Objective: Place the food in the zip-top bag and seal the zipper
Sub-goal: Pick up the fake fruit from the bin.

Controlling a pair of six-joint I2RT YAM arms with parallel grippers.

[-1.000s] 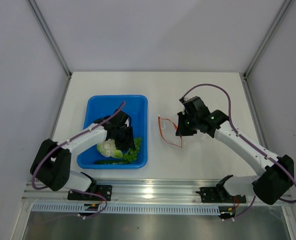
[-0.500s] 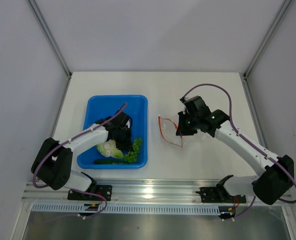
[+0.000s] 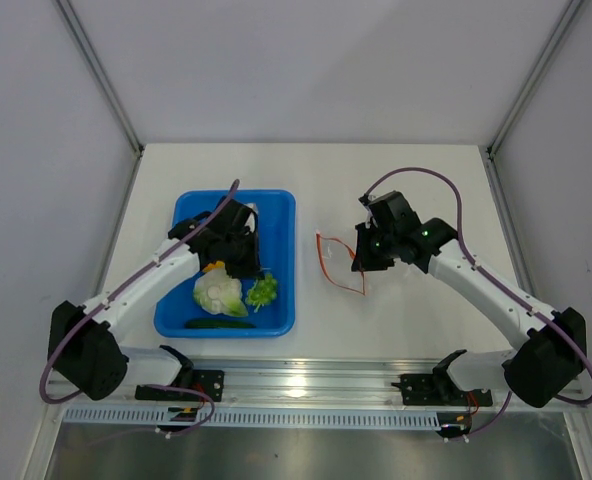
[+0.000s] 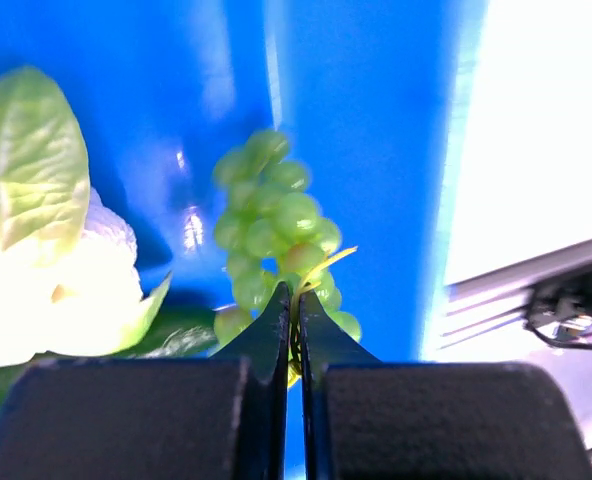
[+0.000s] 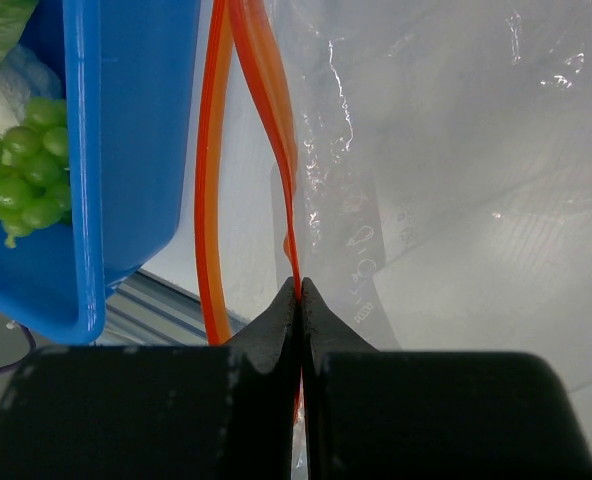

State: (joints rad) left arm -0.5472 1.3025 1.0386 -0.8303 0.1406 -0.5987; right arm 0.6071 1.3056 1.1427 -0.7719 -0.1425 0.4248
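Left end effector (image 4: 291, 296) pinching grape bunch (image 4: 276, 228) over blue tray (image 4: 376, 150), right end effector (image 5: 298, 288) clamping zipper (image 5: 266, 100)

Lab cell: white panel walls (image 3: 306, 70), aluminium rail (image 3: 316, 378).

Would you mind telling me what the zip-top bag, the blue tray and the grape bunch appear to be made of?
The zip-top bag: thin clear plastic film, glossy; it crinkles and glints. The blue tray: likely rigid moulded plastic, shiny with highlights. The grape bunch: probably plastic or rubber, smooth, slightly translucent green.
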